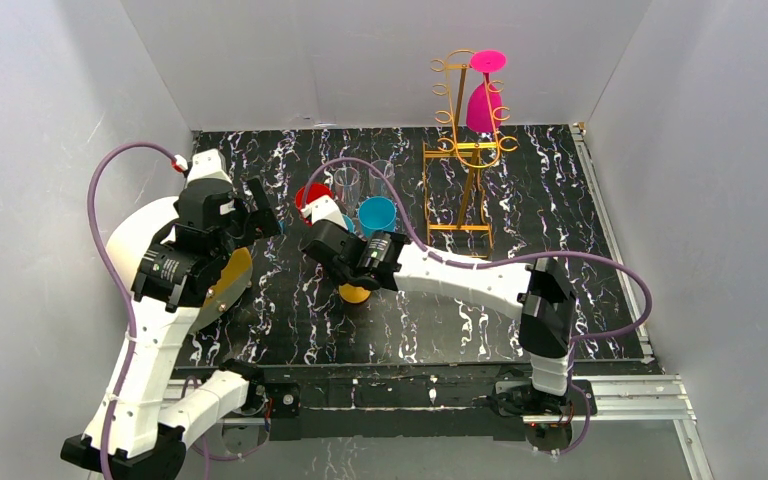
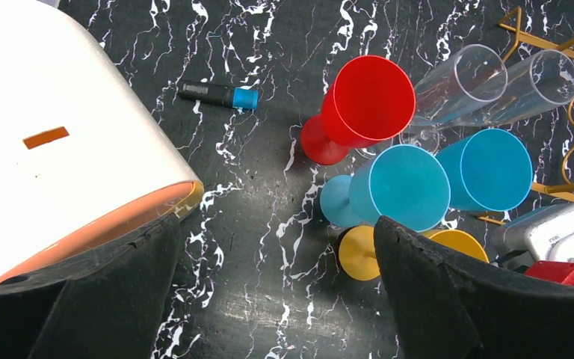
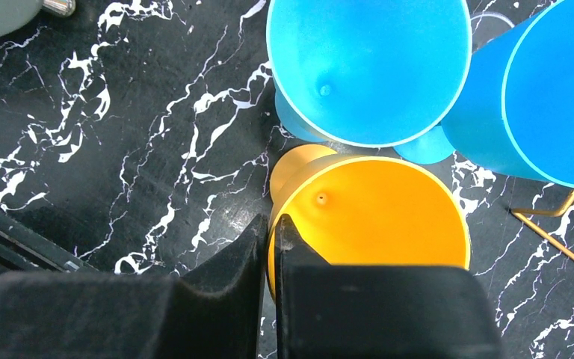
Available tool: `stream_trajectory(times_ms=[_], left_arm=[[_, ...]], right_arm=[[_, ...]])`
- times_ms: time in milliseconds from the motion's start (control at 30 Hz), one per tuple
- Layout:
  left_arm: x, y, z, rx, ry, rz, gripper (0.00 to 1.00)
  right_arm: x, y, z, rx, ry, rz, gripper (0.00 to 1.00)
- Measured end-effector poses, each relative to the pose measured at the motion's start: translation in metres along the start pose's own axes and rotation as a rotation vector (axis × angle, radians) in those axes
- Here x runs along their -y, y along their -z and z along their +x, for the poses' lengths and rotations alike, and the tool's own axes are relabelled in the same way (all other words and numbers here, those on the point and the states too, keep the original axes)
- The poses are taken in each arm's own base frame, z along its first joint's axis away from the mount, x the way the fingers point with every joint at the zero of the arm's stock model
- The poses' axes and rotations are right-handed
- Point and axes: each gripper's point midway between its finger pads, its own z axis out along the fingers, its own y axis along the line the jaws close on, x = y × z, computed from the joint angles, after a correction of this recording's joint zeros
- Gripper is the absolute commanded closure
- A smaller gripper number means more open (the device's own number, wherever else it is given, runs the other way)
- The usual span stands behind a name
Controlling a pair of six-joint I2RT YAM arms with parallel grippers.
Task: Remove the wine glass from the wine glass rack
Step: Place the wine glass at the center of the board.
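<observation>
As blue glasses (image 3: 366, 67) crowd, hand (image 3: 270, 230) pinches yellow glass (image 3: 377, 209)

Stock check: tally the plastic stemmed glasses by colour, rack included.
Pink plastic stemmed glass on gold wire rack: 1
Red glass: 1
Blue glasses: 2
Yellow glass: 1
Clear glasses: 2
Total: 7

Pink wine glass (image 1: 483, 105) hangs inverted on wine glass rack (image 1: 465, 160), back right; right claw (image 1: 343, 277) at yellow glass (image 1: 356, 294), mid-table.
</observation>
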Motion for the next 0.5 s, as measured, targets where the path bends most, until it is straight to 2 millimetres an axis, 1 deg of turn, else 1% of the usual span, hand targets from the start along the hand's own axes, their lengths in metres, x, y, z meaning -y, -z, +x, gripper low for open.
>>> stream_trajectory(times_ms=[133,267,333,500], left_arm=[[0.001,0.001,0.000,0.000,-0.002,0.011,0.02],[0.007,0.002,0.001,-0.007,-0.012,0.047,0.01],[0.009,0.002,0.000,-0.006,-0.014,0.058,0.02],[0.011,0.002,0.001,-0.009,-0.020,0.068,0.02]], right_arm=[[-0.001,0.000,-0.002,0.004,-0.003,-0.001,0.86],[-0.004,-0.007,0.000,-0.013,-0.003,0.007,0.86],[-0.005,-0.011,0.002,-0.022,-0.005,0.013,0.85],[-0.003,-0.010,0.003,-0.032,-0.005,0.024,0.82]])
